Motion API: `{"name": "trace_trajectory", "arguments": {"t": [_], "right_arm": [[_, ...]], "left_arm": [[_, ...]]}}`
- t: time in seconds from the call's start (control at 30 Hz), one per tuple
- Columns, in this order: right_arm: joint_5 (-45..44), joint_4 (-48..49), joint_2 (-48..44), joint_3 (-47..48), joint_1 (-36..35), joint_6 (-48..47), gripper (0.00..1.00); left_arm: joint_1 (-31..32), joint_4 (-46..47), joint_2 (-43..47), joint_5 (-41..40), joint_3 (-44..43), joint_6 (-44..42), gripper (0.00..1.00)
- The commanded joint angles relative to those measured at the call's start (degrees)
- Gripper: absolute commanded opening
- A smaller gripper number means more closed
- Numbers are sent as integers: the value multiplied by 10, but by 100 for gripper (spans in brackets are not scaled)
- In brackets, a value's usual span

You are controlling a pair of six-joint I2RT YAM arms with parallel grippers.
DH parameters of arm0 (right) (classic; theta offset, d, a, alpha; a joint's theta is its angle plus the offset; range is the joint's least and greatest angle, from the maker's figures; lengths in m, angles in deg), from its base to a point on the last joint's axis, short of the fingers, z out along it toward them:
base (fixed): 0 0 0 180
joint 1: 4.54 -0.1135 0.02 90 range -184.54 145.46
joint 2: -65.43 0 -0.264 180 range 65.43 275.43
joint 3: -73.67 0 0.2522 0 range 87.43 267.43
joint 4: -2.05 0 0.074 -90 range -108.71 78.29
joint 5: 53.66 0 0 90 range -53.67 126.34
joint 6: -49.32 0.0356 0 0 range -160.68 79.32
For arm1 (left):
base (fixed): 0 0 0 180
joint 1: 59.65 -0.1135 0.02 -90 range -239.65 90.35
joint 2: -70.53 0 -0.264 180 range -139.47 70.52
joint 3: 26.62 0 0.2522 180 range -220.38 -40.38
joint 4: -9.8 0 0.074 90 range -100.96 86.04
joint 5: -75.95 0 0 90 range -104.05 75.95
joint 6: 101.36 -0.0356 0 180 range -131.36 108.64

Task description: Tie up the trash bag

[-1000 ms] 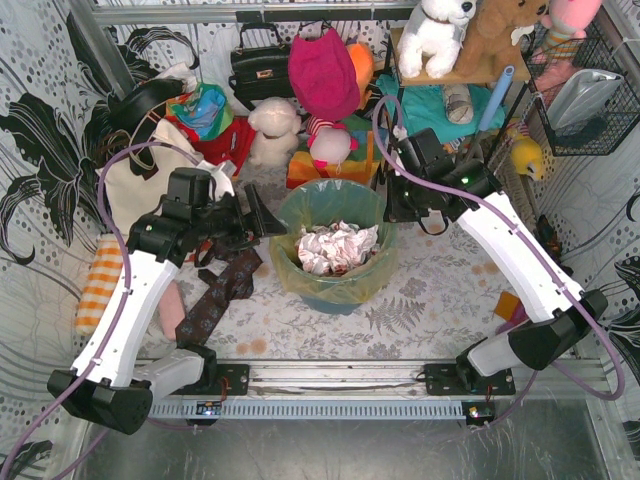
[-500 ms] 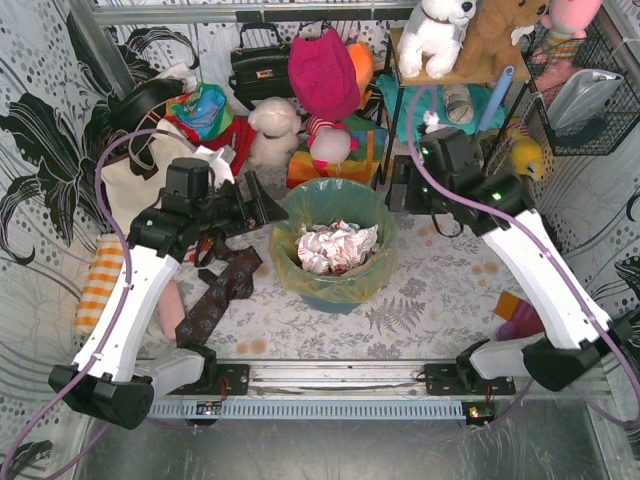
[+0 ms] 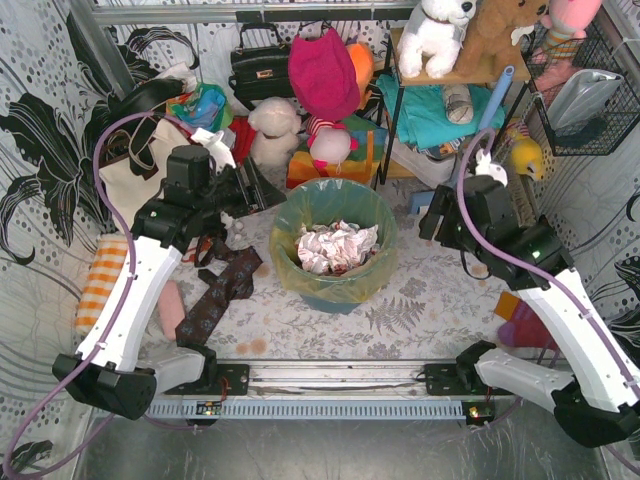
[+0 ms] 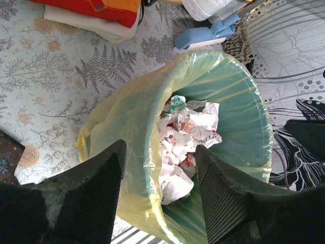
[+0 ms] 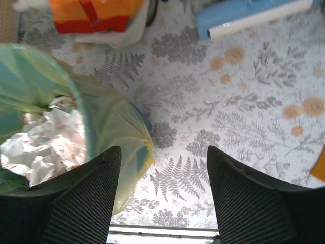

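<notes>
**A:** Big move on the right! That arm was reaching in behind the bucket (image 3: 333, 303), and now the right gripper (image 5: 163, 152) has swung out toward the right edge of the desk (image 3: 430, 300), with its jaws sprung apart and nothing in them

**B:** And the left?

**A:** The left gripper (image 4: 160, 152) has narrowed a touch but is open and empty, hovering over the far-left part of the rim

**B:** So no hold on the trash bag (image 3: 345, 285) at all

**A:** None. I'd say the tie hasn't started, and both arms look to be lining up for a fresh grab at the rim

**B:** Where's the bag sitting?

**A:** Mid-desk, lining the teal bucket, with its yellow edge folded down over the outside all the way round

**B:** Contents?

**A:** Crumpled white-and-red paper (image 3: 338, 247) heaped low in the bag, well below the rim, so there's plenty of loose plastic to gather
</notes>
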Motion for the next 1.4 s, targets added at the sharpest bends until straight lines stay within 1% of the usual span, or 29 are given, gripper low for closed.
{"name": "trace_trajectory", "arguments": {"t": [0.0,0.17,0.3,0.5,0.67,0.8,0.9,1.07,1.23,1.37], "right_arm": [[2,17,-58,-97,0,79,66],[74,123,-134,-237,-1,133,64],[122,210,-162,-321,0,162,62],[185,350,-165,-427,0,217,58],[234,465,-145,-508,-1,273,55],[245,520,-131,-549,-1,302,52],[247,547,-123,-566,-1,309,49],[250,563,-110,-577,-1,310,48],[255,580,-98,-584,0,310,47],[259,587,-80,-585,0,308,47]], "left_arm": [[2,52,-3,7,11,-7,62],[2,60,-14,14,22,-2,52],[2,58,-18,10,26,-5,51],[2,63,-22,13,36,-1,49],[2,65,-28,17,38,0,46],[2,62,-33,18,40,1,43],[2,60,-39,18,42,0,36],[3,54,-46,25,38,1,31],[3,44,-48,27,32,-2,22],[4,41,-46,27,29,-1,20]]}}
